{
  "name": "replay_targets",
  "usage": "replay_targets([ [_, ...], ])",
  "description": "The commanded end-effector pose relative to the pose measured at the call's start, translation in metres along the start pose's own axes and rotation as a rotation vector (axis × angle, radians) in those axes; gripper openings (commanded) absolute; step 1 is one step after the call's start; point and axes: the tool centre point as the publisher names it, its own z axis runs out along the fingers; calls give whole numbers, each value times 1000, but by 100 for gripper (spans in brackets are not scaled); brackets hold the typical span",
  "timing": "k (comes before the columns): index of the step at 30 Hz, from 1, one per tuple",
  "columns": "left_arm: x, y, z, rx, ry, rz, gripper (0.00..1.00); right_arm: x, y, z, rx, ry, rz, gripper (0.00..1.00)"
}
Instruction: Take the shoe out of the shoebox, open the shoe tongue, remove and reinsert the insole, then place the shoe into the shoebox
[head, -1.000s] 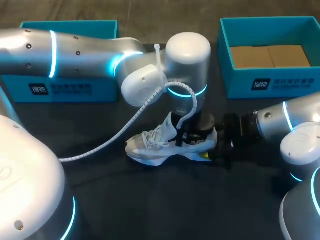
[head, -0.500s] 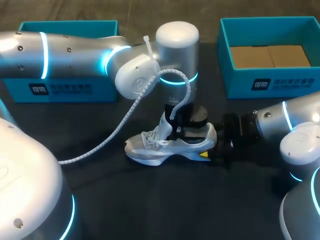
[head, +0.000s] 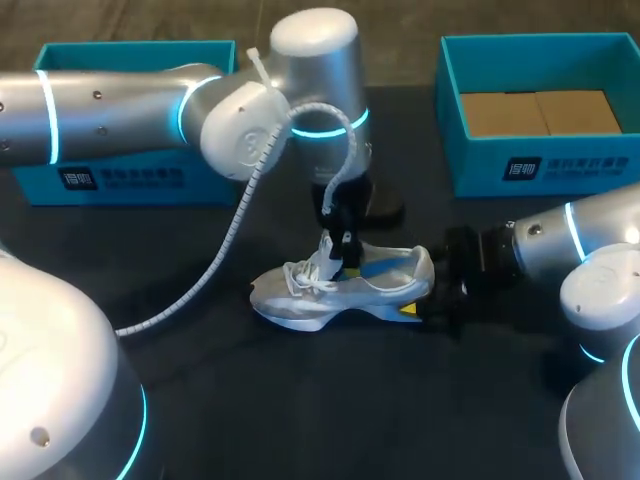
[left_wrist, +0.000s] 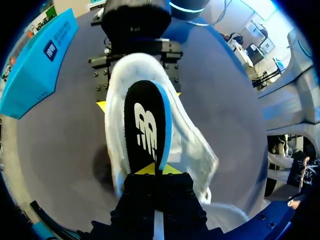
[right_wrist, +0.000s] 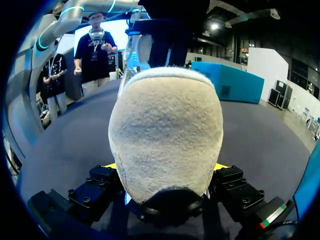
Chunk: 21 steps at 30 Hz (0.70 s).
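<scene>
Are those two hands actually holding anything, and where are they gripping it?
Yes. The left hand pinches the black insole near its middle; the right hand clamps the shoe by its heel.

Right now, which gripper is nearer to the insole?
Left. The left gripper pinches the insole near its middle; the right gripper clamps the heel of the shoe.

Shoe (right_wrist: 165, 135), grey suede heel close up, clamped between 2 yellow tips of right gripper (right_wrist: 167, 166), left arm (right_wrist: 172, 25) over shoe's far end, teal box (right_wrist: 230, 80) beyond, dark table (right_wrist: 65, 145) beneath
</scene>
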Motion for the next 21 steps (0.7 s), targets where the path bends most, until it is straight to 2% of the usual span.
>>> replay_targets([
  [1, 7, 0, -15, 27, -6, 4, 0, 1, 0, 0, 4, -2, -1, 0],
  [9, 8, -26, -33, 103, 11, 8, 0, 1, 0, 0, 4, -2, -1, 0],
  [21, 9, -58, -43, 176, 24, 20, 0, 1, 0, 0, 4, -2, -1, 0],
])
